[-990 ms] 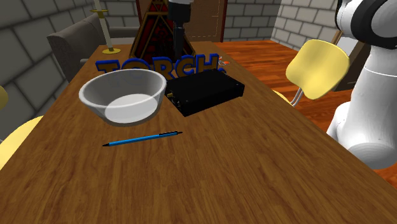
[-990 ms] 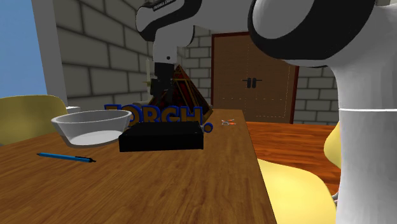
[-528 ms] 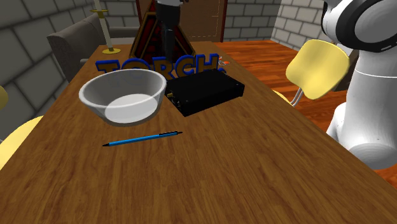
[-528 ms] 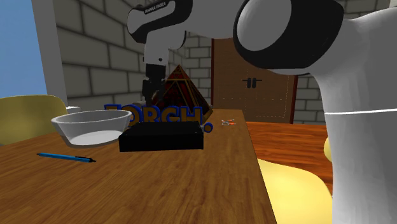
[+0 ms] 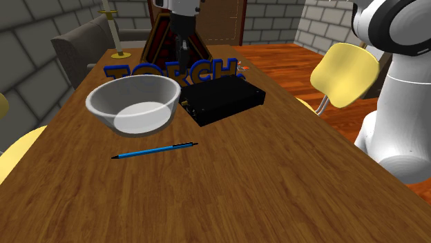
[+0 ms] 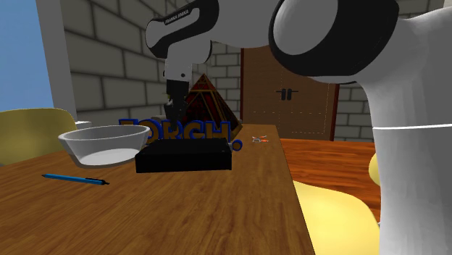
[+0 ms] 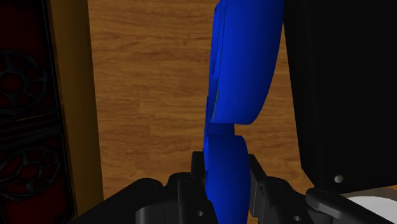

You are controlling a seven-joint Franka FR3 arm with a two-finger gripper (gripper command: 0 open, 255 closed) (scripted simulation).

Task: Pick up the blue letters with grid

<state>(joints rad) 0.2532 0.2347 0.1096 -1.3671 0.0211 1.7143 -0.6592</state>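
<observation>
At table's [image 5: 262,172] far end, gripper [image 7: 226,173] vertical, clasping blue letters [image 7: 245,63]

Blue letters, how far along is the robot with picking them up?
Done: the hand is down at the blue letters. In hand: its fingers look pressed against a letter's two sides. Left: the lift, since the letters stand on the table in the shoulder view.

The arm [image 6: 406,181] is showing glossy white rounded shells, with dark grey bands ringing its joints. Above the claw [image 7: 226,167], a dark band on the arm is carrying small pale lettering. The claw is presenting all-black fingers [image 7: 196,175], with small pale screws [image 7: 199,213] behind them.
</observation>
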